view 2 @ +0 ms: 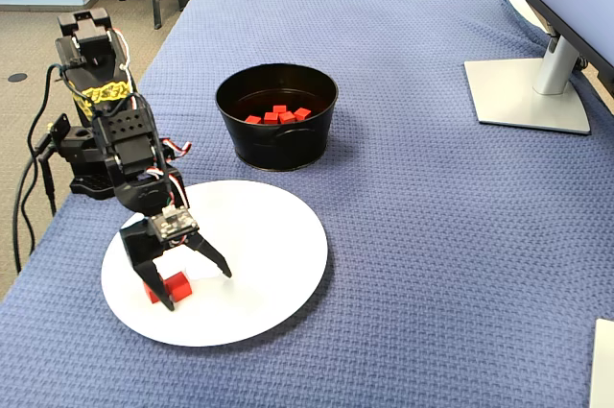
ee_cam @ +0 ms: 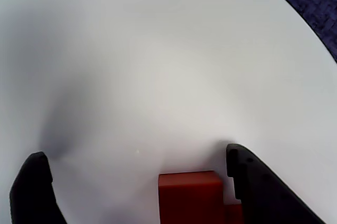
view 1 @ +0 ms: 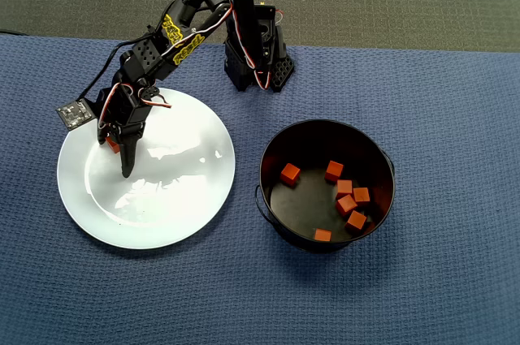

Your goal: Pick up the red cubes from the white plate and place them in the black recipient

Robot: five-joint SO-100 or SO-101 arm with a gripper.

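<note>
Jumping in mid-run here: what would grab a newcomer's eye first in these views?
The gripper, jaws open, is down on the white plate at the fixed view's lower left, straddling a red cube, one of two visible there. Behind the plate, the black pot holds a cluster of red cubes; seven show in the overhead view.

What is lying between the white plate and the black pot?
Nothing but bare blue cloth. The overhead view shows an empty strip between the plate and the pot; the fixed view agrees.
</note>
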